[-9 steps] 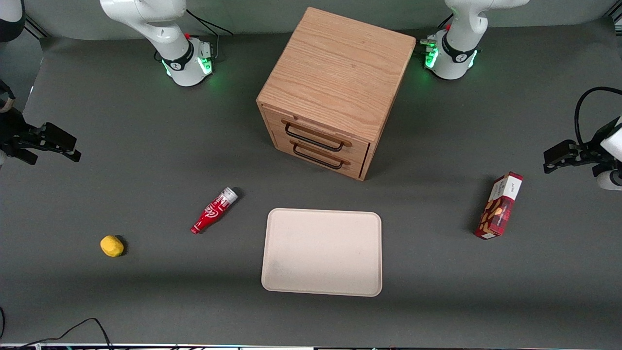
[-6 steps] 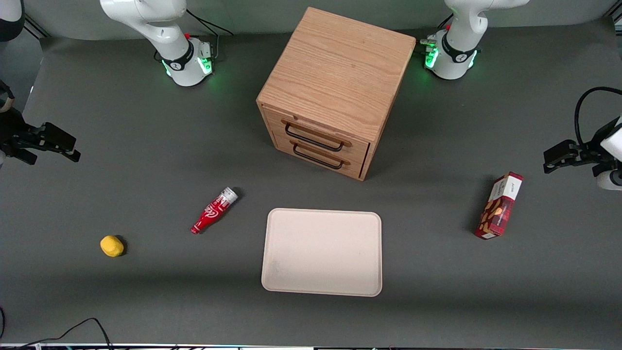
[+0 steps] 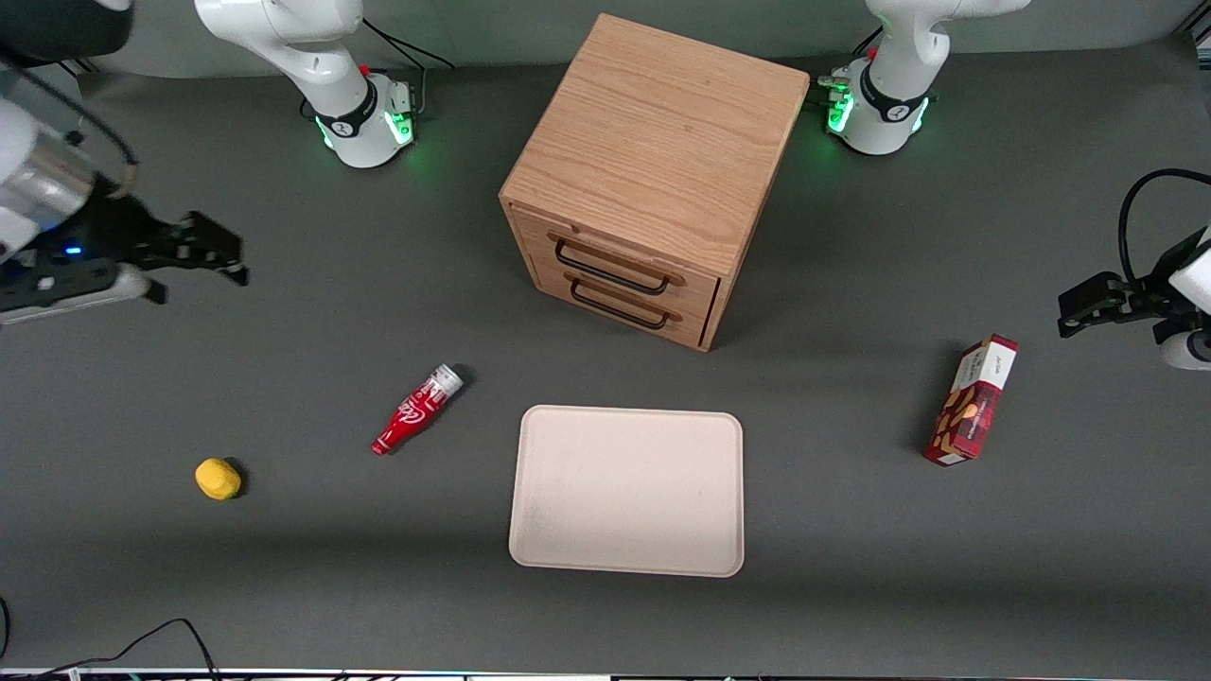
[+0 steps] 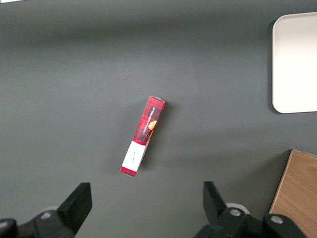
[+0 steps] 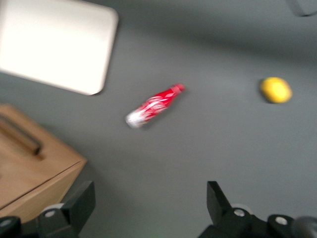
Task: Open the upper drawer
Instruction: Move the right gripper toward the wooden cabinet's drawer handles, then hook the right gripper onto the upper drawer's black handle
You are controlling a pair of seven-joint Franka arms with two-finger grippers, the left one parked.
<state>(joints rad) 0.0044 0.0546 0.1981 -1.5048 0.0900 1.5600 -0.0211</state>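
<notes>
I see the upper drawer (image 3: 620, 257) closed in the cabinet (image 3: 653, 161), just above the lower drawer (image 3: 624, 301). My gripper (image 3: 236, 268) hangs wide open over the table (image 3: 284, 567), empty, well apart from the cabinet, toward the working arm's end

Dark grey matte tabletop (image 3: 284, 586), evenly lit.

No lettering is legible: white script on the red bottle (image 3: 417, 410) and print on the red box (image 3: 974, 400) near the tray (image 3: 626, 558) cannot be read.

dark grey table (image 3: 284, 586) bears cabinet (image 3: 662, 142), tray (image 3: 628, 492), bottle (image 3: 416, 410), lemon (image 3: 218, 479), box (image 3: 974, 399).
</notes>
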